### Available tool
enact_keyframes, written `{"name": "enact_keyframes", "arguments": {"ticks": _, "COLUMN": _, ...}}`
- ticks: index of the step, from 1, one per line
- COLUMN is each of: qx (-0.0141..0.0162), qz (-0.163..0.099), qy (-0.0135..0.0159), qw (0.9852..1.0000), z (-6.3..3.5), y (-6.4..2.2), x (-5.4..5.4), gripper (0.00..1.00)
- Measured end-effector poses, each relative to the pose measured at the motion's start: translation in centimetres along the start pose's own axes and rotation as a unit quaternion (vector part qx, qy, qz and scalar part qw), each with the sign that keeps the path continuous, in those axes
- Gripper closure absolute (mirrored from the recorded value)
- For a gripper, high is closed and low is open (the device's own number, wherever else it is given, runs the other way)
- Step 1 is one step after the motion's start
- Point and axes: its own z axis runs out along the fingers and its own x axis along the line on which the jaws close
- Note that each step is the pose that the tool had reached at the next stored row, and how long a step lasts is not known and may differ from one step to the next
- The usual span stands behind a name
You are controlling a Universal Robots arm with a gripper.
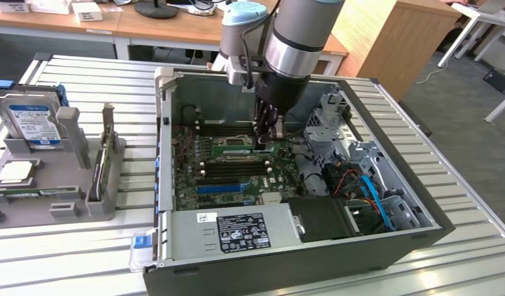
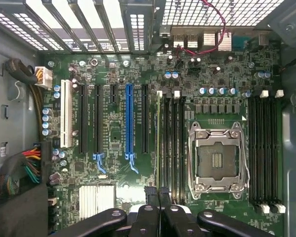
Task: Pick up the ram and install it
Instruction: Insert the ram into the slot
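In the exterior view the gripper reaches down into the open computer case, low over the motherboard beside the CPU socket. What sits between its tips is hard to make out there. In the wrist view the fingers stand almost closed, seemingly pinching one end of the ram. The ram stands on edge along the memory slots, on the side nearest the blue expansion slot.

Silver-grey arm with a pale-blue joint cap (black cable alongside) and black, screw-studded jaws.
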Motion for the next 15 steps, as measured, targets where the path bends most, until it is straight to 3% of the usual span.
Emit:
{"name": "enact_keyframes", "arguments": {"ticks": 7, "qx": 0.0000, "qz": 0.000, "qy": -0.0001, "qw": 1.0000, "z": 0.11, "y": 0.05, "x": -1.1, "gripper": 0.88}}
{"name": "enact_keyframes", "arguments": {"ticks": 15, "qx": 0.0002, "qz": 0.000, "qy": -0.0001, "qw": 1.0000, "z": 0.66, "y": 0.04, "x": -1.1, "gripper": 0.88}}
